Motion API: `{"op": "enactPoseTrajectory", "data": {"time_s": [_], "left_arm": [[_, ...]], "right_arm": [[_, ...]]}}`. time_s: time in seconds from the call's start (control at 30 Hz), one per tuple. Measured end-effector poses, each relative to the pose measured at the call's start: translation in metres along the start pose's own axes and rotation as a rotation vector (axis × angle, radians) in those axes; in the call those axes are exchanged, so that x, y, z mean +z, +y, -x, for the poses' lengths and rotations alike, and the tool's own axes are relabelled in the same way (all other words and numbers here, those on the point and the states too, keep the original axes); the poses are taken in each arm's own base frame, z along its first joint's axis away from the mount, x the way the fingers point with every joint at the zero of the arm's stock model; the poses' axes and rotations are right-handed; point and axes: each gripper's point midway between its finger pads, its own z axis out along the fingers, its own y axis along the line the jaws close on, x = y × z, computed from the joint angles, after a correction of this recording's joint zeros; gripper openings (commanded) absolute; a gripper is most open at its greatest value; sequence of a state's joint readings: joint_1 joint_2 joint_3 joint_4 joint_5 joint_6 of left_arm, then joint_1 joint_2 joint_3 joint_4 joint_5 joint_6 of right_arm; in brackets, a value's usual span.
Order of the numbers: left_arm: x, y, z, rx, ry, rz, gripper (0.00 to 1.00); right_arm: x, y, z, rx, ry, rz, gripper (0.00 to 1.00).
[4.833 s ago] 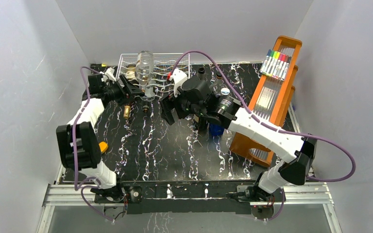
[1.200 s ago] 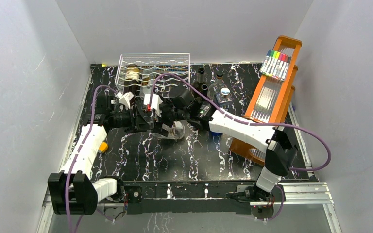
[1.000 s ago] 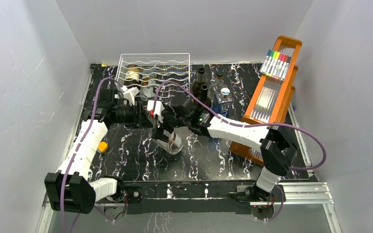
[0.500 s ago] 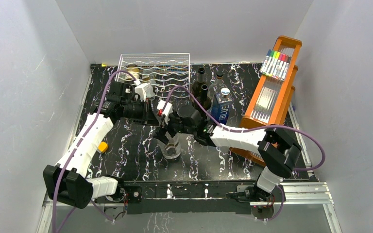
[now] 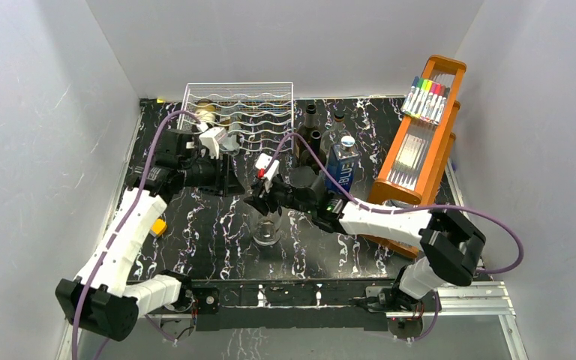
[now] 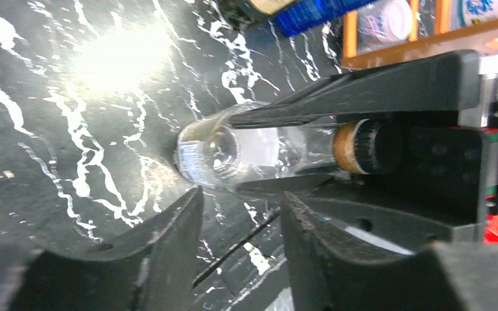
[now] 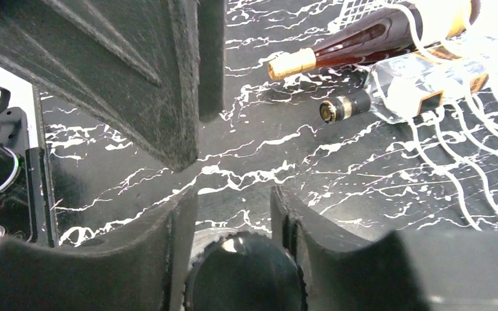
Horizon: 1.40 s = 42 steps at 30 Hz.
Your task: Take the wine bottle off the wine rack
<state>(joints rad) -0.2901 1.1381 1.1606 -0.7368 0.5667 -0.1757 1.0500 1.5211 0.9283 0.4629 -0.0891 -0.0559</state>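
Observation:
The clear wine bottle (image 5: 265, 229) stands upright on the black marbled table, in front of the wire wine rack (image 5: 271, 96) and off it. My right gripper (image 5: 263, 201) is over its top, and in the right wrist view the fingers (image 7: 183, 220) press both sides of the black cap (image 7: 243, 278). In the left wrist view the wine bottle (image 6: 233, 152) shows between the right gripper's long black fingers. My left gripper (image 5: 231, 178) hangs to the bottle's left, apart from it. It (image 6: 241, 195) is open, with only table between its fingers.
In the wine rack (image 7: 447, 136) lie a dark bottle (image 7: 363, 39) and a clear one (image 7: 421, 84). Upright dark bottles (image 5: 309, 129) and a blue box (image 5: 343, 172) stand right of it. A tall orange rack (image 5: 418, 154) with markers (image 5: 426, 97) stands at the right. A small orange thing (image 5: 160, 226) lies at the left.
The bottle went from lying on the wine rack to upright on the table. The right gripper narrowed around the cap. The left gripper narrowed and moved away from the rack.

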Motion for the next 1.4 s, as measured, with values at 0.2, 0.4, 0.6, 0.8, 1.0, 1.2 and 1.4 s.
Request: {"op": "enactPoseTrajectory", "data": {"time_s": [0.2,0.4,0.6,0.8,1.0,1.2,1.4], "left_arm": [[-0.021,0.012,0.010,0.032,-0.106,0.134,0.60],[-0.029,0.022,0.015,0.031,-0.152,0.211,0.63],[-0.026,0.025,0.017,0.015,-0.166,0.221,0.64],[-0.019,0.027,0.015,-0.011,-0.165,0.211,0.66],[-0.010,0.034,0.009,-0.048,-0.157,0.221,0.69],[0.005,0.053,0.005,-0.100,-0.148,0.271,0.76],[0.025,0.078,0.003,-0.140,-0.130,0.341,0.81]], "right_arm": [[-0.011,-0.003,0.005,0.006,0.017,-0.030,0.28],[-0.029,-0.015,0.001,0.012,0.075,-0.108,0.07],[-0.060,-0.037,-0.008,-0.001,0.114,-0.258,0.03],[-0.093,-0.070,-0.015,0.006,0.087,-0.443,0.08],[-0.123,-0.112,-0.022,0.067,0.047,-0.619,0.36],[-0.134,-0.110,-0.008,0.044,0.070,-0.590,0.89],[-0.141,-0.093,0.060,0.026,-0.016,-0.476,0.98]]}}
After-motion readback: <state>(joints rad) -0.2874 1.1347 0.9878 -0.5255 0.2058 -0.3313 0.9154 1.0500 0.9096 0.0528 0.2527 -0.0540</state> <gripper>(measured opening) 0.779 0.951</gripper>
